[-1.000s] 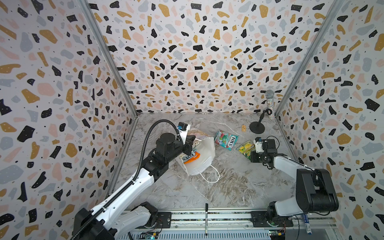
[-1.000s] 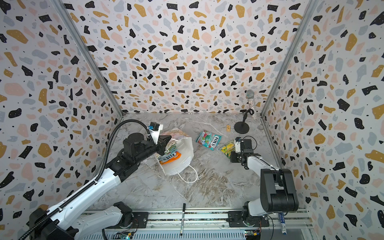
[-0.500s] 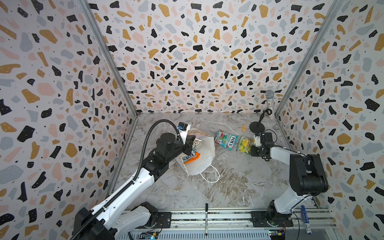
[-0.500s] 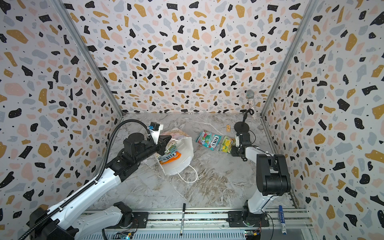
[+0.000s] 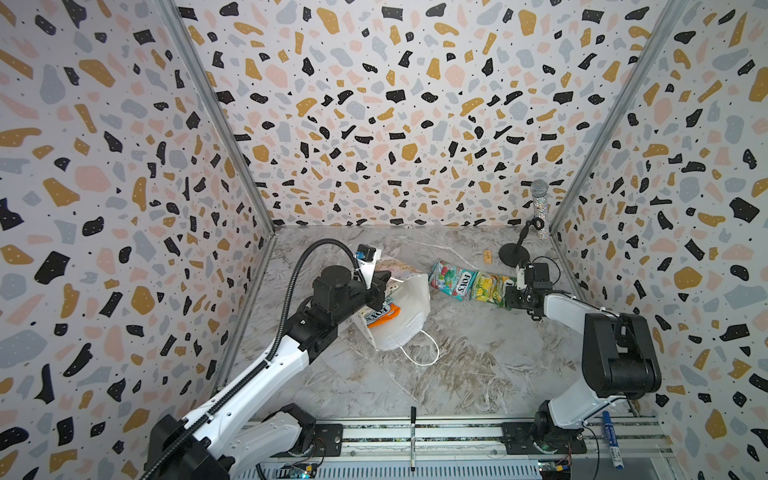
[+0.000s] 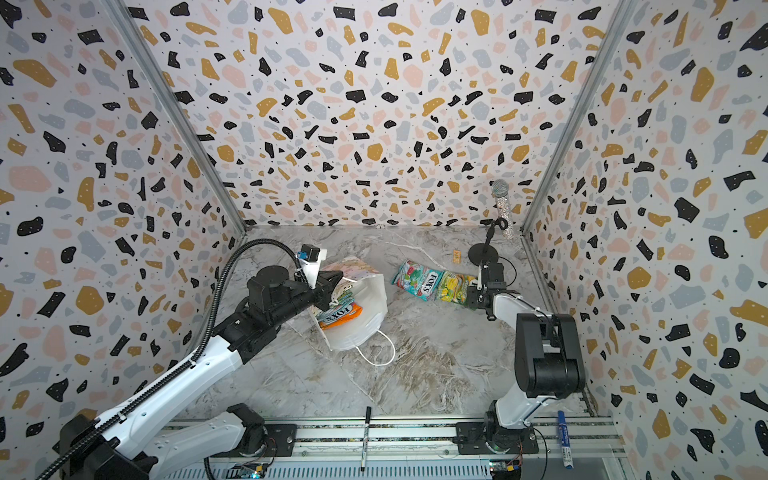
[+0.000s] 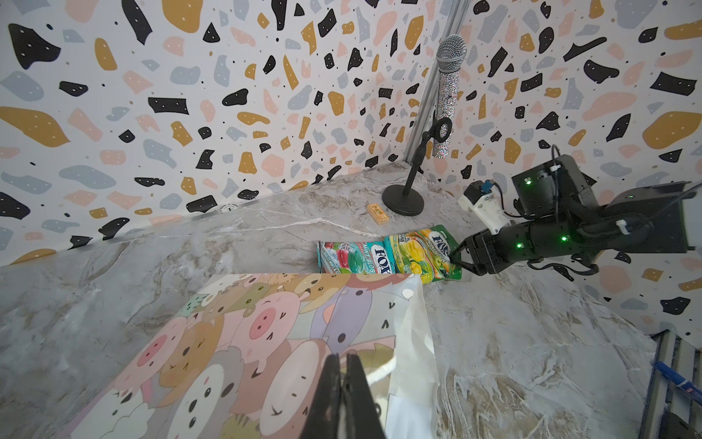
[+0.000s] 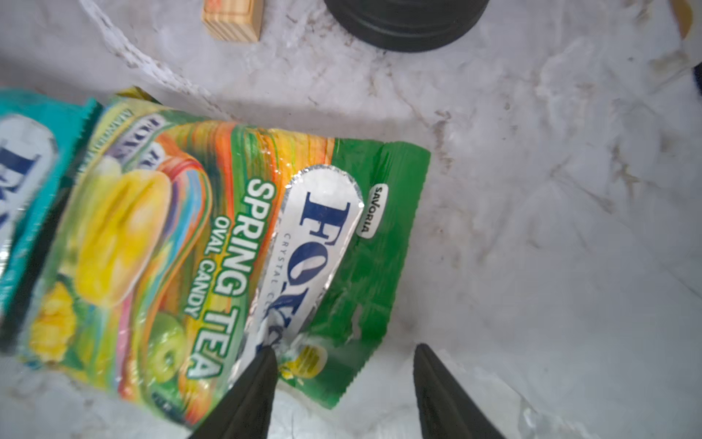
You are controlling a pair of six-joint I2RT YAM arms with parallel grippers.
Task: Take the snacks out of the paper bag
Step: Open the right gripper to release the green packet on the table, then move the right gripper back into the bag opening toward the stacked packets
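Right hand (image 8: 342, 347) released over glossy green-yellow candy packet (image 8: 212, 243) | left hand (image 7: 343, 359) clenched on white cartoon-printed paper bag (image 7: 247, 327)

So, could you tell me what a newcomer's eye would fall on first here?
The loud terrazzo walls come first. Then the paper bag mid-table, pinched by the left gripper, packets showing in its mouth. Right of it, a teal packet and a green-yellow packet lie beside the open right gripper.

Snack pkts (image 8: 228, 235) glossy plastic; bag (image 7: 266, 334) smooth paper; tabletop (image 5: 478, 365) marble-look, smooth; block (image 8: 231, 19) wood.
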